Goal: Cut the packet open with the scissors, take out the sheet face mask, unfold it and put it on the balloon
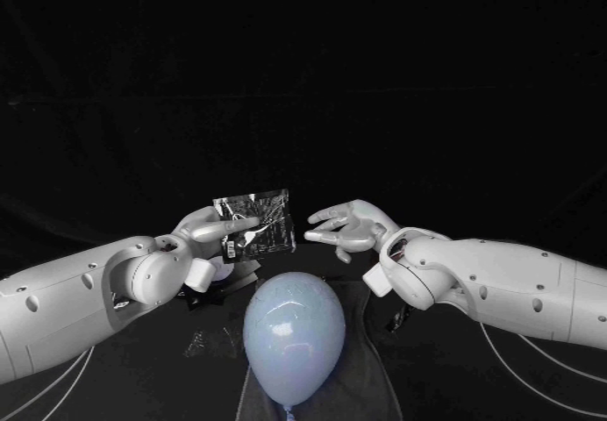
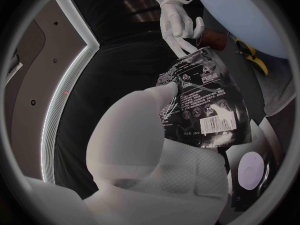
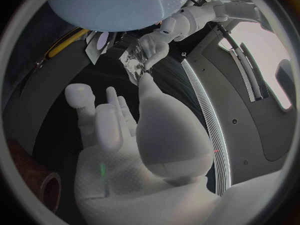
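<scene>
The left hand (image 1: 206, 228) is wrapped round the packet (image 1: 260, 224), which is held up in the middle of the frame. The right hand (image 1: 349, 226) is seen just right of it, fingers spread, nothing held. The scissors (image 2: 252, 55) are laid by the balloon (image 1: 291, 329) at the lower middle, so cutting is likely done. No mask is seen outside the packet; pulling, unfolding and placing are left.

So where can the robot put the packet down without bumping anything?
The black table beyond the packet, left hand and right hand looks bare. Nearer is crowded: the balloon fills the middle, with small dark things between it and the left arm.
</scene>
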Motion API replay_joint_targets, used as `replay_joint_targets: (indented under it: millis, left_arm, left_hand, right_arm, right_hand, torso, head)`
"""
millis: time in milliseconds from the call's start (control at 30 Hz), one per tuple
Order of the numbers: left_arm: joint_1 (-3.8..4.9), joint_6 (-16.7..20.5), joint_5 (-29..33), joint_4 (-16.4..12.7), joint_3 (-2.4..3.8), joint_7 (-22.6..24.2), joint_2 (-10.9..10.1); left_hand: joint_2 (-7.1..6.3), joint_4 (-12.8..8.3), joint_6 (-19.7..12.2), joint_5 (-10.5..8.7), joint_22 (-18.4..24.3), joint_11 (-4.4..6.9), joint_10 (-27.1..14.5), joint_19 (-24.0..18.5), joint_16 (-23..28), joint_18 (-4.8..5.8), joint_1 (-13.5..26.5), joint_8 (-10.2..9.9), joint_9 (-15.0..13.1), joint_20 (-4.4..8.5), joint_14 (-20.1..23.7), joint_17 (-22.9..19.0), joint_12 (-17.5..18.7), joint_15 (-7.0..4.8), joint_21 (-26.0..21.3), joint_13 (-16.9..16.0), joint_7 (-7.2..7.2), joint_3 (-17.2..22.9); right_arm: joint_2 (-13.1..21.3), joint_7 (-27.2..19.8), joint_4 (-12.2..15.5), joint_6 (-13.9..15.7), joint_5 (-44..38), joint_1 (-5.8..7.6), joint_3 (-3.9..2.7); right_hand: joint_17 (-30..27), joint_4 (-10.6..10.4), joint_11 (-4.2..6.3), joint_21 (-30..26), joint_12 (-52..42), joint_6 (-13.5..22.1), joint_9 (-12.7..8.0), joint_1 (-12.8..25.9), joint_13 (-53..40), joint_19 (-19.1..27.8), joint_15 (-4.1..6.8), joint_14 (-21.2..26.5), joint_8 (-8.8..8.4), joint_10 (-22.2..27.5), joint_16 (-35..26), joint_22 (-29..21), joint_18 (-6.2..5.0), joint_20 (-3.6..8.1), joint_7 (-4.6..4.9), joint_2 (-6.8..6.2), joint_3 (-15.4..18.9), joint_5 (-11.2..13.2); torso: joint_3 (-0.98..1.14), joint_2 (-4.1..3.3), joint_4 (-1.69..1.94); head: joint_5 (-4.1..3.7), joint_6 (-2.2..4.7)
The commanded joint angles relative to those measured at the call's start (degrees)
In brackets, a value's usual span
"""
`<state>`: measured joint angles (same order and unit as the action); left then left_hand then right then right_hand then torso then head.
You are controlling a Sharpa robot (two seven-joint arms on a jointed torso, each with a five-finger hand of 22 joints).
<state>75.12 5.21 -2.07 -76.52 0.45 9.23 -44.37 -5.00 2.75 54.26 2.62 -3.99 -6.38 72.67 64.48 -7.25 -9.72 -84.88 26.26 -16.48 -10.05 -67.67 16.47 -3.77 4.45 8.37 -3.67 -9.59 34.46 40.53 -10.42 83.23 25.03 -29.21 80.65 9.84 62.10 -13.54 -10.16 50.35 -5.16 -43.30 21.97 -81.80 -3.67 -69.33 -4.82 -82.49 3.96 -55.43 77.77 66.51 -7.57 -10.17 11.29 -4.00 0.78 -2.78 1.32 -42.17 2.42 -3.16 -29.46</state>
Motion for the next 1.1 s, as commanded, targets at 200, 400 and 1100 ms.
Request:
replay_joint_targets:
  millis: [200,400,1100]
  left_arm:
    - [0.01,-0.41,0.82,-0.6,0.06,1.34,0.15]
    - [0.01,-0.47,0.96,-0.62,0.06,1.39,0.57]
    - [0.02,1.21,2.02,-0.31,0.07,1.93,1.88]
  left_hand:
    - [0.4,-0.35,0.06,0.17,-0.07,0.1,0.4,-0.05,0.37,-0.77,0.16,0.2,-6.84,-0.14,0.17,0.04,0.14,-0.14,0.0,-0.07,-0.27,-0.12]
    - [0.4,-0.35,0.06,0.17,-0.07,0.1,0.4,-0.05,0.37,-0.77,0.16,0.2,-6.84,-0.14,0.17,0.04,0.14,-0.14,0.0,-0.07,-0.27,-0.12]
    - [0.44,-0.56,-0.04,0.17,-0.03,0.06,0.24,-0.23,0.53,-0.74,0.44,0.09,-7.04,-0.19,0.34,0.09,0.21,-0.08,-0.06,-0.03,-0.26,0.04]
  right_arm:
    - [-2.58,0.31,-1.96,-0.82,-1.43,-0.91,-0.23]
    - [-4.4,0.05,-2.8,-1.69,-1.11,-1.26,-0.45]
    - [-7.26,-2.48,-4.87,-0.56,5.3,-1.59,-1.12]
  right_hand:
    - [0.16,-0.66,-0.3,-0.17,-0.08,2.02,-0.69,0.83,-0.13,0.33,-0.3,0.46,-0.14,1.51,0.16,-0.11,-0.75,-0.36,3.62,0.24,2.36,0.03]
    - [0.44,-0.73,-0.33,-0.02,-0.15,1.95,-0.64,0.85,-0.15,0.25,-0.32,0.38,-0.09,1.59,0.34,-0.03,-0.73,-0.4,3.64,0.35,2.6,0.03]
    - [8.98,1.17,4.94,14.2,-6.72,-11.09,1.42,-6.86,-1.11,-7.84,4.04,-3.45,6.9,-11.78,5.15,8.27,1.74,2.93,-1.99,9.75,1.75,0.07]
  torso:
    - [0.08,-0.06,0.01]
    - [0.05,-0.03,-0.04]
    - [0.08,0.02,0.02]
  head:
    - [0.63,-0.23]
    - [0.79,-0.43]
    - [0.83,-0.09]
